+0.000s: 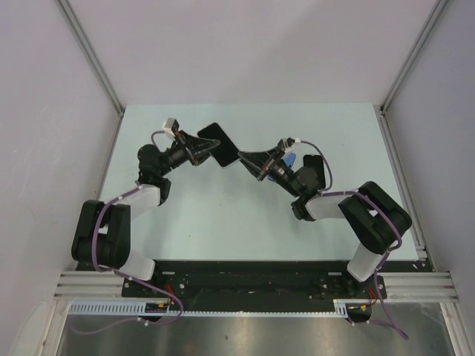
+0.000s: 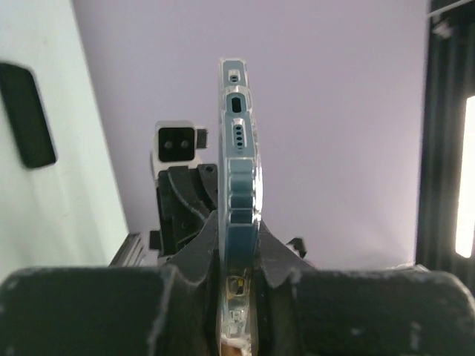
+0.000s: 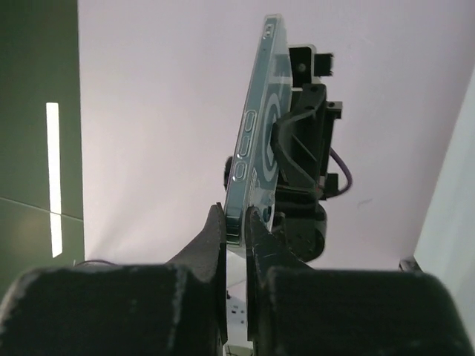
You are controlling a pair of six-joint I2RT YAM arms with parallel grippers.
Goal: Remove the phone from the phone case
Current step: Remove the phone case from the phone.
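Note:
The phone (image 1: 217,142), dark in the top view, is held up above the table between both grippers. In the left wrist view it stands edge-on: a teal phone (image 2: 239,148) inside a clear case (image 2: 256,159), ports facing the camera. My left gripper (image 2: 239,222) is shut on phone and case together; it also shows in the top view (image 1: 207,148). My right gripper (image 3: 234,215) is shut on the lower edge of the clear case (image 3: 252,141), whose button bumps show; it also shows in the top view (image 1: 243,156). The left gripper's fingers (image 3: 297,144) press on the screen and the case's back.
The pale green table (image 1: 245,215) lies below, with white walls on three sides. A dark oblong object (image 2: 26,115) lies on the table in the left wrist view. A small blue thing (image 1: 289,159) shows beside the right wrist. Both arm bases stand at the near edge.

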